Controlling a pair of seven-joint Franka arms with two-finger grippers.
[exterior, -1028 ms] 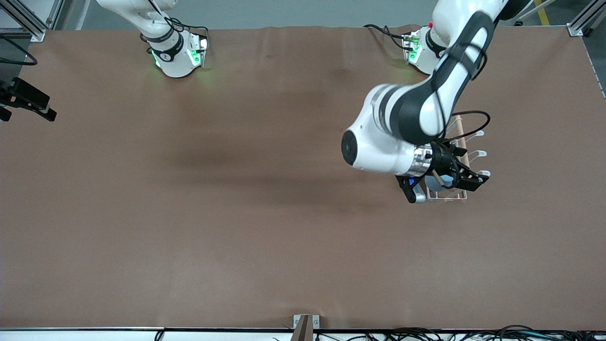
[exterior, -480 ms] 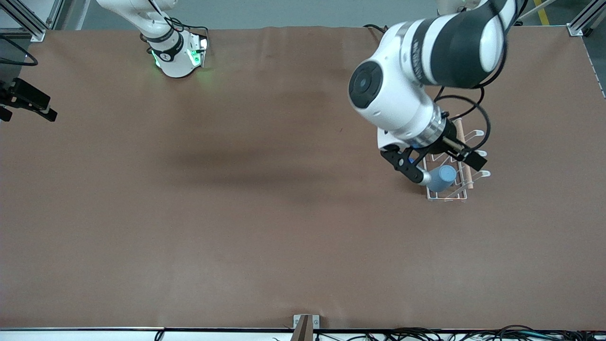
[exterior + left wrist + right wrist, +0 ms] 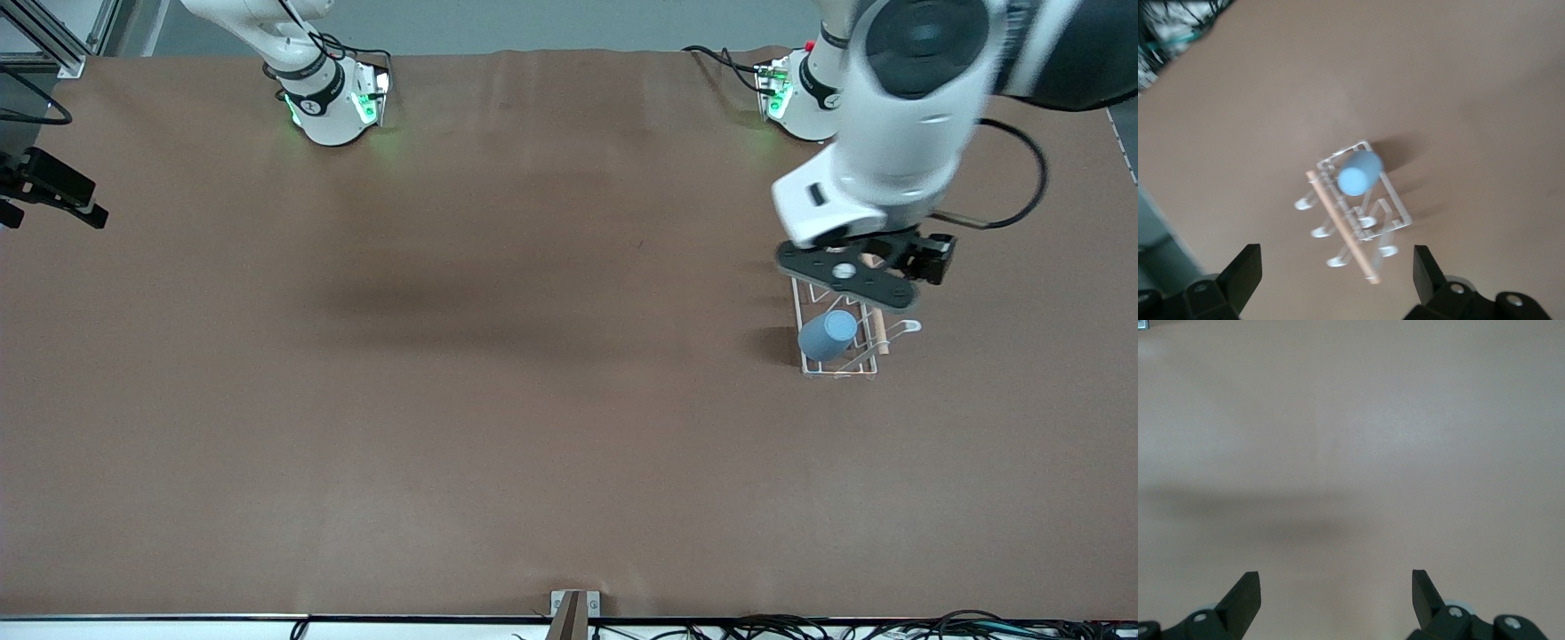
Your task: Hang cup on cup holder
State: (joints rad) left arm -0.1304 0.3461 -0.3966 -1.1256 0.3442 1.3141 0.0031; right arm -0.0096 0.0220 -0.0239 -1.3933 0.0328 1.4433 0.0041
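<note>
The light-blue cup (image 3: pixel 827 335) sits upturned and tilted over a prong of the white wire cup holder (image 3: pixel 837 366), at the holder's end nearer to the front camera. The holder's wooden dowel (image 3: pixel 874 327) runs along its top. My left gripper (image 3: pixel 864 269) is open and empty, raised over the holder's other end. In the left wrist view the cup (image 3: pixel 1358 175) and the holder (image 3: pixel 1399 215) lie well below the left gripper (image 3: pixel 1337 268), whose jaws stand wide apart. My right gripper (image 3: pixel 1336 588) is open and empty over bare table, waiting.
The brown table cover (image 3: pixel 498 400) spreads wide around the holder. The arm bases (image 3: pixel 333 102) stand along the table's edge farthest from the front camera. A metal bracket (image 3: pixel 573 604) sits at the nearest edge.
My left gripper rose away from the holder, turning as it went. The cup stays on its prong. The right arm has not moved.
</note>
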